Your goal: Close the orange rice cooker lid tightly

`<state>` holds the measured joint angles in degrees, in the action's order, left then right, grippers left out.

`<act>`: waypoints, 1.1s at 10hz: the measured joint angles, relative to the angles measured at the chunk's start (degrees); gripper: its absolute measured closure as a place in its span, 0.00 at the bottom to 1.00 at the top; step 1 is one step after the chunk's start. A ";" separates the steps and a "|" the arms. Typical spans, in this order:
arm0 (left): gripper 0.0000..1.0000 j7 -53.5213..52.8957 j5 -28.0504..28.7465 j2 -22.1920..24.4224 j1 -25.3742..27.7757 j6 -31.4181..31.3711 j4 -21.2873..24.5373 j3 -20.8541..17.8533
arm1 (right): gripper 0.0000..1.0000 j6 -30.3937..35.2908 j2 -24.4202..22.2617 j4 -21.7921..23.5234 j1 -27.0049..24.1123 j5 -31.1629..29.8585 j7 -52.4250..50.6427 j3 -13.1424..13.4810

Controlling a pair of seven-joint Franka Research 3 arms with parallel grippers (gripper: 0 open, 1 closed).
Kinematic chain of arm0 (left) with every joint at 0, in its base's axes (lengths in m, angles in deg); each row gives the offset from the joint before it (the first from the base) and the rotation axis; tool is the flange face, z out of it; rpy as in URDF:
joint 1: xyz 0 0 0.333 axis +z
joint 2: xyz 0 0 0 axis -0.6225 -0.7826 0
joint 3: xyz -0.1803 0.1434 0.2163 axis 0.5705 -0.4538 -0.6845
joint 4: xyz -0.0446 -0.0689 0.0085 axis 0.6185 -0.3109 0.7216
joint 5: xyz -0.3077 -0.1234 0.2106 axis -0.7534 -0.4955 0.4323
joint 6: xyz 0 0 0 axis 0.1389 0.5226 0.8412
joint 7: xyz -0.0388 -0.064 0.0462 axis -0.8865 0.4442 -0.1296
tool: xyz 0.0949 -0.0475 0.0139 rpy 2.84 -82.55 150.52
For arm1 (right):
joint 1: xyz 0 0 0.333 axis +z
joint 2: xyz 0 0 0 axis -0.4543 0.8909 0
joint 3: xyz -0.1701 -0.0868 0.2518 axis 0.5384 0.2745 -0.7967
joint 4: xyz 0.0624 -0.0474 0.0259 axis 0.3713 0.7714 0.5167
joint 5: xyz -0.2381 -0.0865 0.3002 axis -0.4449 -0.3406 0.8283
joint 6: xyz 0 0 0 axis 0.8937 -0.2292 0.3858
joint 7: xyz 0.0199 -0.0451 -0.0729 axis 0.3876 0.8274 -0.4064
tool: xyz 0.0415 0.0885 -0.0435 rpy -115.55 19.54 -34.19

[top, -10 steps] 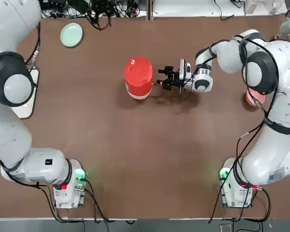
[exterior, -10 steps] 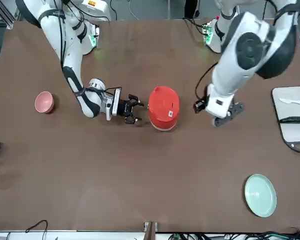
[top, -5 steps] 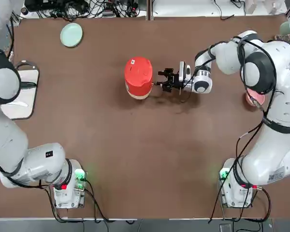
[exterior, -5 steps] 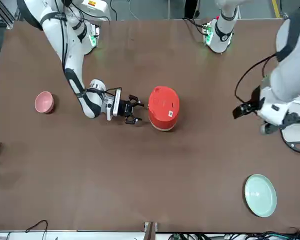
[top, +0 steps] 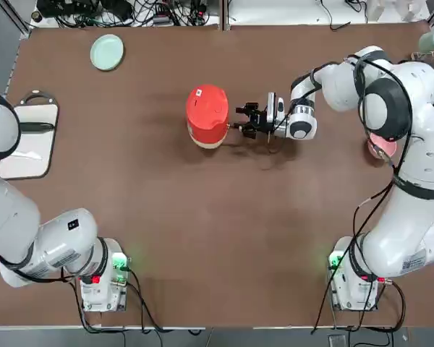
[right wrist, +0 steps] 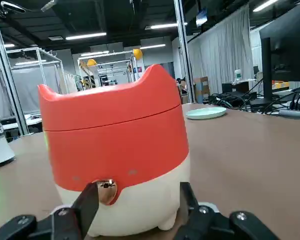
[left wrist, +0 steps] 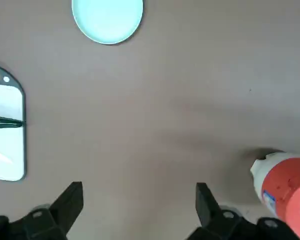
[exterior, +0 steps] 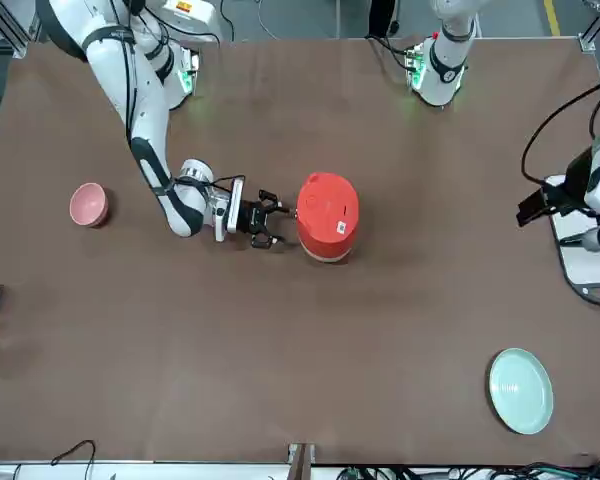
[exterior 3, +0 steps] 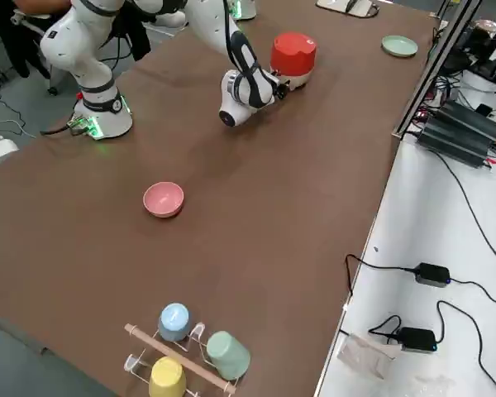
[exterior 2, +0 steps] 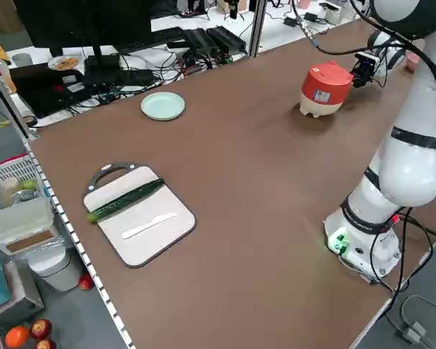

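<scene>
Right pincer (top: pixel 240 120) sits low and level just beside the small red-orange cylindrical rice cooker with its cream-white base band (top: pixel 207 116), black fingers parted on either side of the cooker's base in the right wrist view, tips right at the cream band; whether they actually touch it, I cannot tell. That cooker stands upright near the middle of the brown bench (top: pixel 217 238), and its domed red-orange lid with a small white label (exterior: pixel 328 205) is down on the body. Out at the robot's left edge, the left pincer (left wrist: pixel 140 205) hangs high with fingers spread wide, gripping nothing, above bare bench beside the white cutting board carrying a green cucumber and a white knife (exterior 2: pixel 139 213). Farther off lie a pale green round plate (top: pixel 106 52) and a pink bowl (exterior: pixel 88 204).
</scene>
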<state>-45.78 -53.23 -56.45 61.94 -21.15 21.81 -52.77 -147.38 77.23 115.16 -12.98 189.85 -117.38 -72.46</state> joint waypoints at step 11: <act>0.00 -11.46 -2.73 8.27 -23.28 3.96 3.71 -23.96 | 0.29 0.01 0.98 -1.16 0.97 0.38 -0.11 -0.81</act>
<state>-57.24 -55.96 -48.18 38.65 -17.19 25.52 -76.73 -147.37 78.21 113.99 -12.01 190.23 -117.49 -73.27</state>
